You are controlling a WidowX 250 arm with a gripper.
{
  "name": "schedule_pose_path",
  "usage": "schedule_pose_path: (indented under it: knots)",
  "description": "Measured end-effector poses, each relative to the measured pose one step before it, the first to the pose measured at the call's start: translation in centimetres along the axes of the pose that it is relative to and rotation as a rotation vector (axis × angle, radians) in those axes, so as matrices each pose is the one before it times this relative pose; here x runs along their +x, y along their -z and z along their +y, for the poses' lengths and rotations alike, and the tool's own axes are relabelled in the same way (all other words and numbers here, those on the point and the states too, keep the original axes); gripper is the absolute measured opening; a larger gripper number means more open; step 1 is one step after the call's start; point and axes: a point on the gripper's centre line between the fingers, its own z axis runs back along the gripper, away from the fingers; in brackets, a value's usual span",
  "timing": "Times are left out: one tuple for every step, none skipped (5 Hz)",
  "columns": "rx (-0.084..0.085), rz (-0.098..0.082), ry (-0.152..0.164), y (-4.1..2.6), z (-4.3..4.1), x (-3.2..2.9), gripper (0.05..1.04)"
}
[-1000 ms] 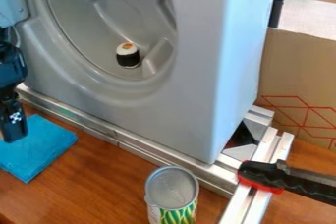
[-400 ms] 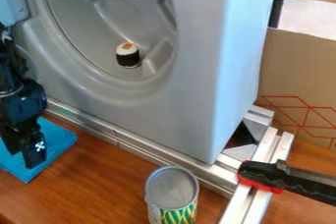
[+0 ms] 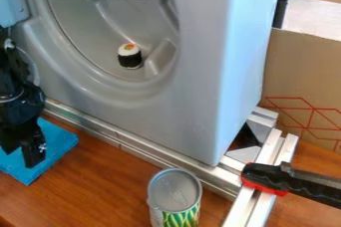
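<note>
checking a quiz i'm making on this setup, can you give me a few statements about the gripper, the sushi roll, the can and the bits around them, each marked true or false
1. The gripper is over the blue cloth. True.
2. The can lies on its side. False: the can stands upright.
3. The sushi roll sits in the gripper. False: the sushi roll sits in the recess of the grey casing.
4. Cardboard with red lines stands to the right of the casing. True.
5. The black and red handle is on the cloth. False: the black and red handle lies across the metal rails.
</note>
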Motion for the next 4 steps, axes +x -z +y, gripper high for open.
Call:
schedule_pose_path:
  knots:
    - [0.0336,-0.0399,-0.017,-1.094,0.507,0.422,1.0]
    - [0.0652,-0.0207,-0.0521,-0.329,1.749,1.168,1.0]
    - [0.0418,0.0324,-0.0379,1.471,0.915,0.254,1.001]
    - [-0.0298,0.0628,-0.0018,1.403,-0.296,-0.231,1.0]
